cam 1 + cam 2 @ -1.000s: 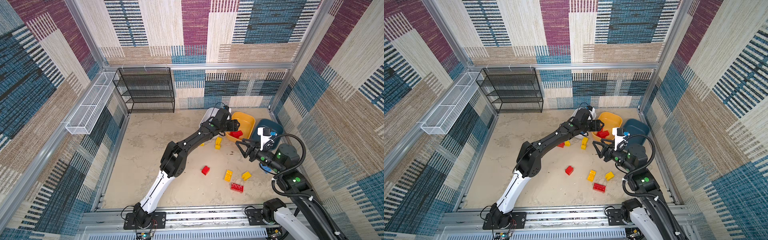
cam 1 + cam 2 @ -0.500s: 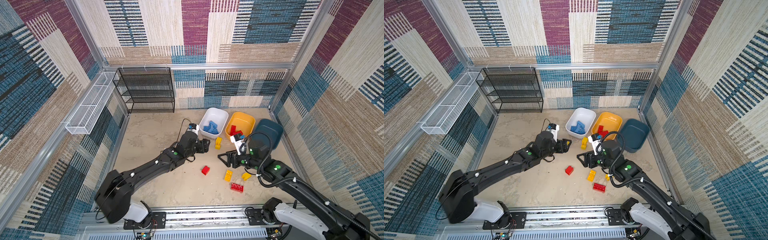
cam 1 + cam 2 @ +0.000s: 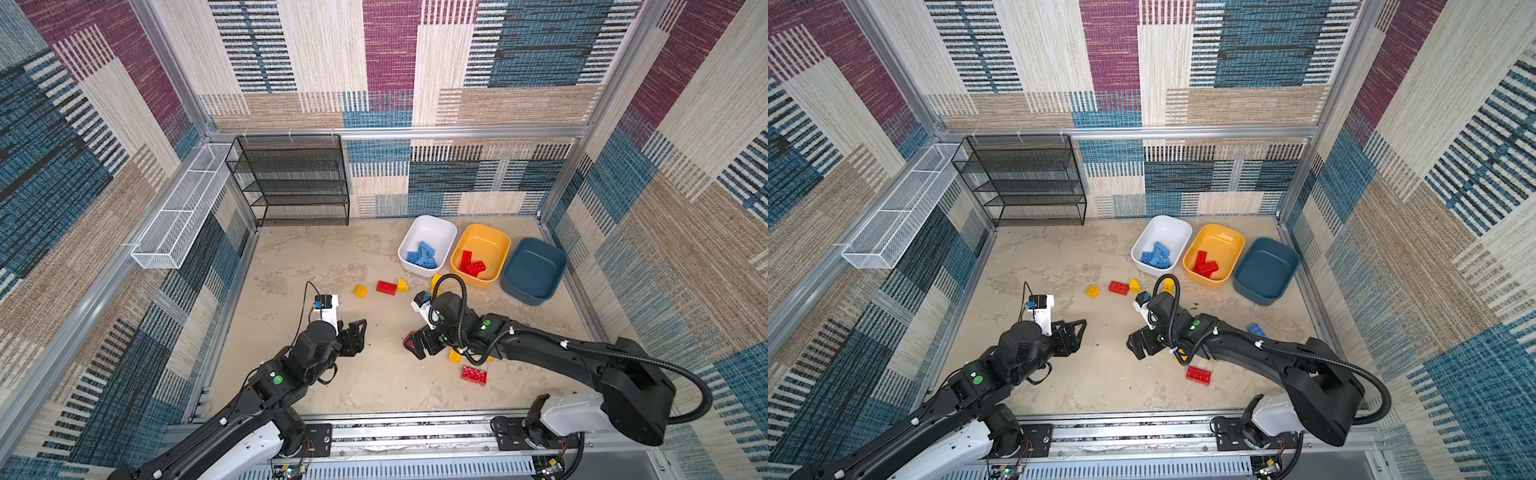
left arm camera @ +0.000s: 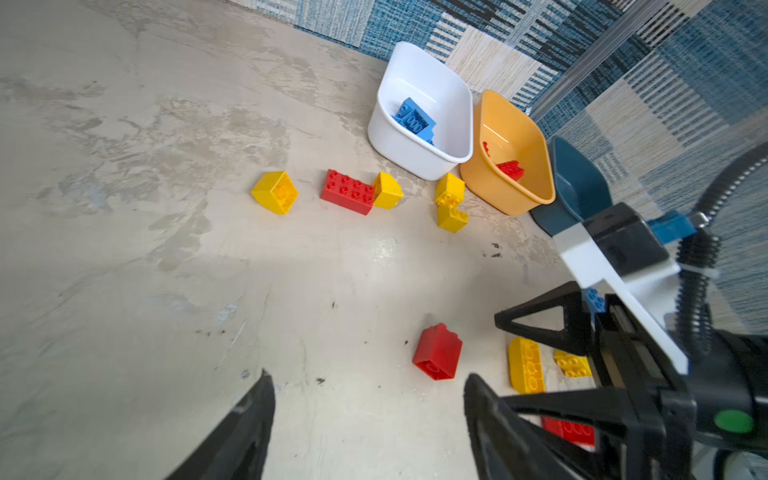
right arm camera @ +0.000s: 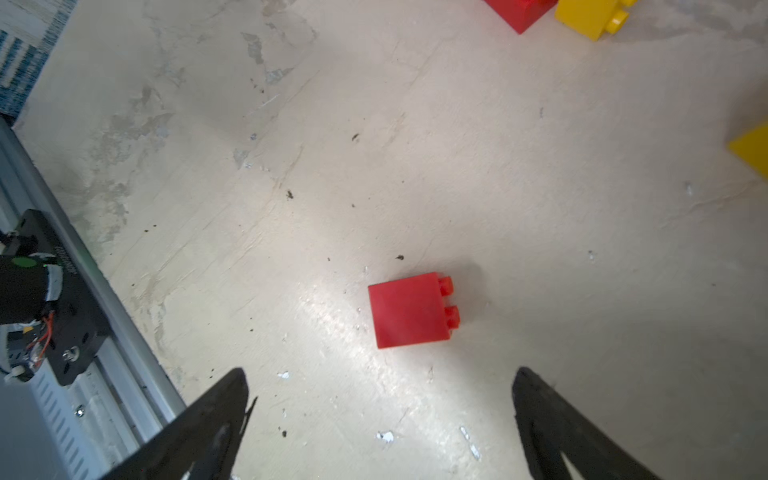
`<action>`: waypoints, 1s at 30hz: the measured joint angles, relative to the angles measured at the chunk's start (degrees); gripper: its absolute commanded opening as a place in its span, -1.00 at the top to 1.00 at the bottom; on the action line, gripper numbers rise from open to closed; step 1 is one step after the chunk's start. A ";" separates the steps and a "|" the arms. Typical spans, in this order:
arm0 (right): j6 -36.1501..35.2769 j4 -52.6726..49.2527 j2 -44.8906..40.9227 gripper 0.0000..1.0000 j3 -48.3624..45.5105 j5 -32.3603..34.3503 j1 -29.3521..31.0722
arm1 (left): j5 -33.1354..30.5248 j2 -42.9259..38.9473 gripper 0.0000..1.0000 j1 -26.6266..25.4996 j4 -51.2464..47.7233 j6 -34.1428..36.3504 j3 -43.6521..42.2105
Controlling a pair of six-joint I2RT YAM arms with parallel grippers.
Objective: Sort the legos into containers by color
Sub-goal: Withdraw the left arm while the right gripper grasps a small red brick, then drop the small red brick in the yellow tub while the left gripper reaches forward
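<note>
The red lego [image 5: 409,309] is smooth, glossy plastic; the white tub [image 3: 440,237] is smooth plastic with a softer sheen. The floor [image 3: 332,257] looks matt, mottled, scuffed. Upper left, the rack [image 3: 291,183] is black wire mesh; the walls [image 3: 324,54] look woven.

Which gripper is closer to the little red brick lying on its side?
Right. The right gripper is open with the red brick just ahead of its fingers; the left gripper sits farther off.

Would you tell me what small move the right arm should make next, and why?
Probably lower the right pincer over the small red brick and close: its jaws stand open, the brick lies on its side just ahead. Other reds lie in the yellow-orange tub.
</note>
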 measured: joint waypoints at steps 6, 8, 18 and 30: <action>-1.18 1.49 8.13 -0.76 2.40 1.81 1.07 | -1.57 -0.90 -0.44 0.00 -4.92 0.02 -0.55; -1.18 1.92 9.66 -0.67 2.58 3.39 1.25 | -2.08 -0.92 -0.44 0.00 -5.79 0.04 -0.55; -1.20 3.67 13.20 -0.14 3.19 6.14 1.88 | -2.45 -0.83 -0.44 0.00 -6.78 0.04 -1.66; 0.63 4.61 9.25 0.13 2.58 8.35 1.92 | -1.57 0.90 -0.44 -0.02 -6.29 0.02 -1.99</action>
